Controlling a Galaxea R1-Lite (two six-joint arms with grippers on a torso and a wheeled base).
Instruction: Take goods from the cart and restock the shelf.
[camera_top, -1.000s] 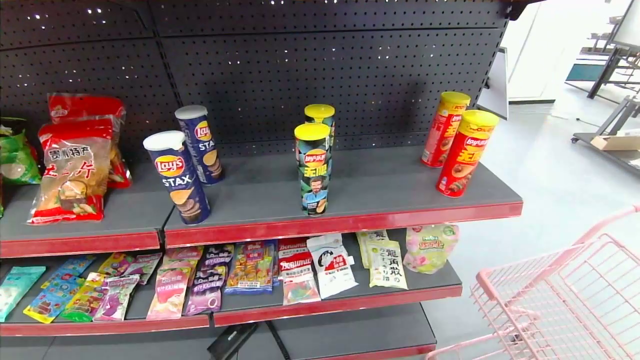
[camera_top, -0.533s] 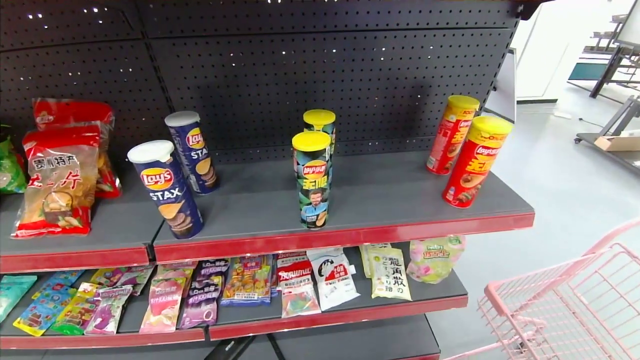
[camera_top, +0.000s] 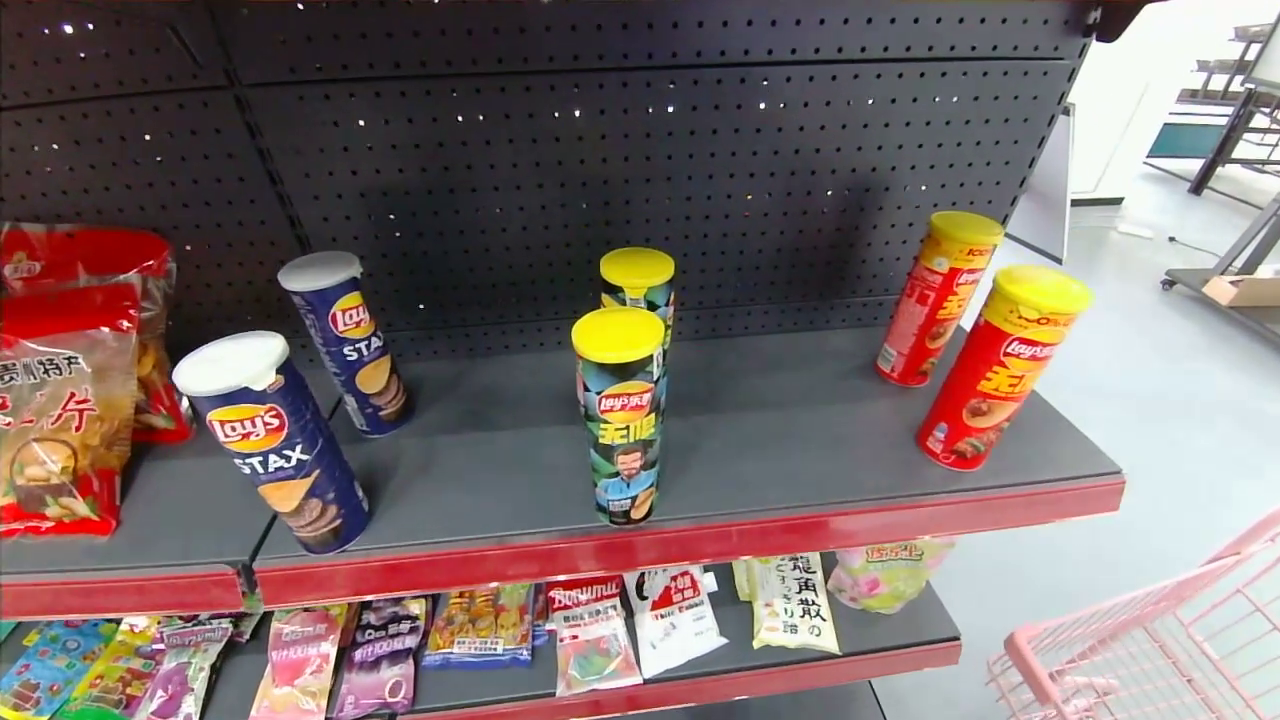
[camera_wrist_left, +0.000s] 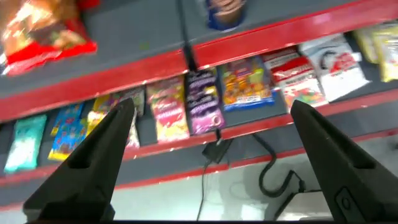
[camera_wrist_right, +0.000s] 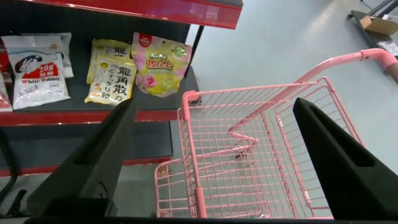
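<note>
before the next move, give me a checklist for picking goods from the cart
1. Right end effector open: ok, jaws spread wide.
2. Right end effector aimed at the pink cart: ok, basket sits straight ahead of it.
3. Goods in the cart to grab: cannot tell, basket partly out of frame.
4. Left end effector open and holding nothing: ok.
5. Free room on the top shelf: ok, bare gap between the green cans and red cans.
6. Cans upright: ok.
</note>
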